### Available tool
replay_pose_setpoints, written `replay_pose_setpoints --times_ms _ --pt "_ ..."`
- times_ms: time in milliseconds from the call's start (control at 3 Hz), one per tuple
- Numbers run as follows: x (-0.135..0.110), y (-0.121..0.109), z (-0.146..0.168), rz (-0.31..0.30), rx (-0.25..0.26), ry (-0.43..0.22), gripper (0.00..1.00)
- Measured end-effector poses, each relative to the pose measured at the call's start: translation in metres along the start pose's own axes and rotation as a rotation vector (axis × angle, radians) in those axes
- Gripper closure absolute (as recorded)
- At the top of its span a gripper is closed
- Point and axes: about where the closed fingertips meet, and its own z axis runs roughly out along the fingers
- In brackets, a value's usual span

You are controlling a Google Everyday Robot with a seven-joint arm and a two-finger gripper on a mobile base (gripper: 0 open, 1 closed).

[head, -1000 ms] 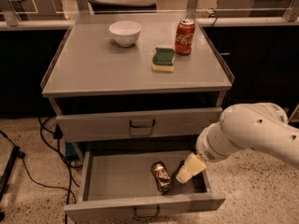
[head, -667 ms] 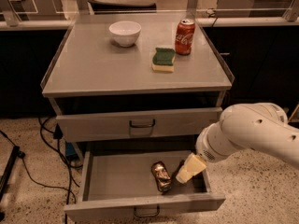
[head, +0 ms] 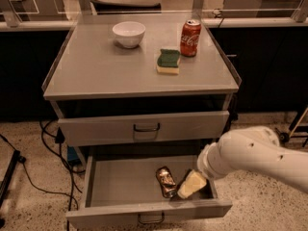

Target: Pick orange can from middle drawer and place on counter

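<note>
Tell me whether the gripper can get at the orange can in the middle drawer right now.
Probably yes. The middle drawer is pulled open, the orange can lies uncovered inside, and the gripper hangs in the drawer close beside it.

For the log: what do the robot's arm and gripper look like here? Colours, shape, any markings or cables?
The arm is a thick, smooth white shell with rounded joints and a few small dark dots on its casing; no cables or lettering show. The gripper is a pale cream wedge, down in the open middle drawer just right of the orange can.
</note>
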Motion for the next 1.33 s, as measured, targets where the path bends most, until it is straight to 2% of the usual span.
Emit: replay_pose_setpoints --times_ms 333,667,1000,1333 --pt "0.009 0.006 0.043 0.035 -0.009 -0.032 0.00" --pt "0.016 0.022 0.098 0.073 -0.043 -0.081 0.00" --pt "0.016 0.022 0.098 0.073 -0.043 -0.081 0.00" --pt "0.016 0.021 0.112 0.073 -0.031 -0.107 0.00"
